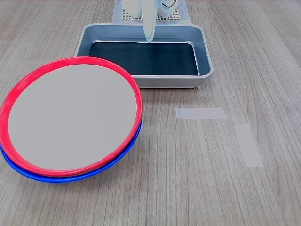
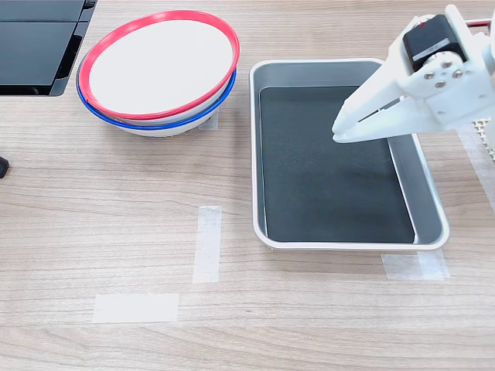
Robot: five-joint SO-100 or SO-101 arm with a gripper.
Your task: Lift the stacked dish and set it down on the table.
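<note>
Since the claw hangs nearly closed and empty over the tray, right of frame in the second exterior view, the red plate nested on the blue plate upper left risks dragging both onto the tabletop.

I see red-rimmed stacked dish, flat grey centre, nested atop blue-rimmed plate, resting on wood-grain table.
</note>
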